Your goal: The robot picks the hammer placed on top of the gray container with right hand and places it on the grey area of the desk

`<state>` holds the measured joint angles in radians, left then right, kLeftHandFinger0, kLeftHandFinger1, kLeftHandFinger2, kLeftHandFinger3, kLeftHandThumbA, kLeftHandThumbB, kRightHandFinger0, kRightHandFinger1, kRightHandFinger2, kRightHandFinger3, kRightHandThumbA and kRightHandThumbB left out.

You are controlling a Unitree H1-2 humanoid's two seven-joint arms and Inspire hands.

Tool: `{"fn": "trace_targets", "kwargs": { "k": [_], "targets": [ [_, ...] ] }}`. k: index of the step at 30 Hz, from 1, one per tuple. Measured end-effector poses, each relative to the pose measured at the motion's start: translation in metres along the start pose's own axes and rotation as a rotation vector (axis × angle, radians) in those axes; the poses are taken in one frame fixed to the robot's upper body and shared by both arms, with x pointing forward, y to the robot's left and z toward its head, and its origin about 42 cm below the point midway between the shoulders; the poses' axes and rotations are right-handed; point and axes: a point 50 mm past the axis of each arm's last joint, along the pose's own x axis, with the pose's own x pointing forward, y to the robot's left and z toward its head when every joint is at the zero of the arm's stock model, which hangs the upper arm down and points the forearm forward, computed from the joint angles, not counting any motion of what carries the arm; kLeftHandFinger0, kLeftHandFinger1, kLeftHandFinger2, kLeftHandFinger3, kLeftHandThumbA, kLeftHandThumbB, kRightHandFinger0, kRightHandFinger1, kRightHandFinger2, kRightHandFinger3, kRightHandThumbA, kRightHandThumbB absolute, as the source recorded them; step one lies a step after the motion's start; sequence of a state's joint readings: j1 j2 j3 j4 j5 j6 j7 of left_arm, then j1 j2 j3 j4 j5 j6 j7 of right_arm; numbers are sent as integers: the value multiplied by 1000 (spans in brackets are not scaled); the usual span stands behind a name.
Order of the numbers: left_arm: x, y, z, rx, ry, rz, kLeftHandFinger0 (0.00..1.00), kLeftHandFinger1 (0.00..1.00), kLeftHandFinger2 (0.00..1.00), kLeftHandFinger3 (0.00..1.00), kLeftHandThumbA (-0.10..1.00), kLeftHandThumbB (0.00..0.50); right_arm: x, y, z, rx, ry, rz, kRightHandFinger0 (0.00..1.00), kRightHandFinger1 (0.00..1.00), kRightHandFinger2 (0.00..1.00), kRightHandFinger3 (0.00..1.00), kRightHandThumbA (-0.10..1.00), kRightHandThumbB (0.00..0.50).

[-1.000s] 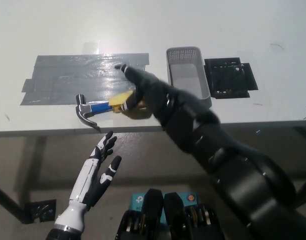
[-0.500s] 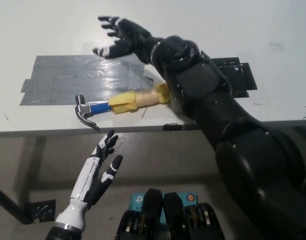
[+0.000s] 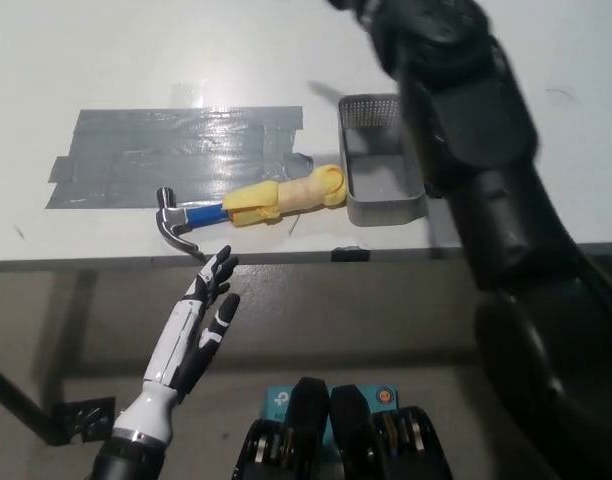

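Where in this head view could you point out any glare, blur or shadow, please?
In the head view, glare sheens across the grey tape area; the black right arm looks motion-blurred, its hand out of frame; soft shadow lies beside the gray container; the hammer and the white left hand are fairly sharp.

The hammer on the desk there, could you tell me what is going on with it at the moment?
Nothing is holding the hammer at this moment. It lies on the white desk, at the front edge of the grey taped area and just left of the gray container. The black right arm is raised above the container, its hand out of the picture. The white left hand rests open below the desk edge.
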<state>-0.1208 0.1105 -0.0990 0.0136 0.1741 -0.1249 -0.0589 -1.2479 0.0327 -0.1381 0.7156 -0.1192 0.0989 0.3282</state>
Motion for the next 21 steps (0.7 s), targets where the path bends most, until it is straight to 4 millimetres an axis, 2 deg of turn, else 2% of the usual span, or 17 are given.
{"fn": "trace_targets", "kwargs": {
  "k": [2,4,5,7,10,13,14,15,16,19,20,21],
  "targets": [
    [0,0,-1,-1,5,-1,1000,1000,1000,1000,972,88,-16,-12,-10,-8,-2,-27,1000,1000,1000,1000,1000,360],
    [0,0,-3,-1,10,-1,1000,1000,1000,1000,994,84,-35,-22,-24,-14,5,-55,1000,1000,1000,1000,1000,378],
    [0,-1,-4,-2,14,-2,1000,1000,1000,1000,1000,74,-52,-30,-38,-17,21,-80,1000,1000,1000,1000,1000,391],
    [-1,-1,-5,-2,18,-2,1000,1000,1000,1000,1000,63,-74,-39,-53,-22,37,-109,1000,1000,1000,1000,1000,402],
    [-1,-1,-8,-4,30,-4,1000,1000,1000,1000,1000,64,-115,-49,-80,-28,76,-156,1000,1000,1000,1000,1000,383],
    [-1,-2,-10,-7,37,-5,1000,1000,1000,1000,1000,59,-154,-53,-103,-25,113,-196,1000,1000,1000,1000,1000,381],
    [-2,-2,-11,-7,39,-5,1000,1000,1000,1000,1000,59,-174,-53,-112,-26,127,-213,1000,1000,1000,1000,1000,381],
    [-2,-2,-11,-8,40,-5,1000,1000,1000,1000,1000,58,-182,-53,-116,-25,134,-219,1000,1000,1000,1000,1000,379],
    [-2,-2,-12,-9,42,-5,1000,1000,1000,1000,1000,57,-202,-50,-125,-23,153,-234,1000,1000,1000,1000,1000,395],
    [-3,-2,-15,-13,53,-4,1000,1000,1000,1000,1000,48,-248,-39,-143,-16,193,-262,1000,1000,1000,1000,1000,355],
    [-5,-2,-16,-14,59,-4,1000,1000,1000,1000,1000,51,-263,-33,-147,-12,207,-269,1000,1000,1000,1000,1000,316],
    [-6,-2,-17,-16,64,-4,1000,1000,1000,1000,1000,52,-276,-28,-150,-10,213,-275,1000,1000,1000,1000,1000,250]
  ]
}}
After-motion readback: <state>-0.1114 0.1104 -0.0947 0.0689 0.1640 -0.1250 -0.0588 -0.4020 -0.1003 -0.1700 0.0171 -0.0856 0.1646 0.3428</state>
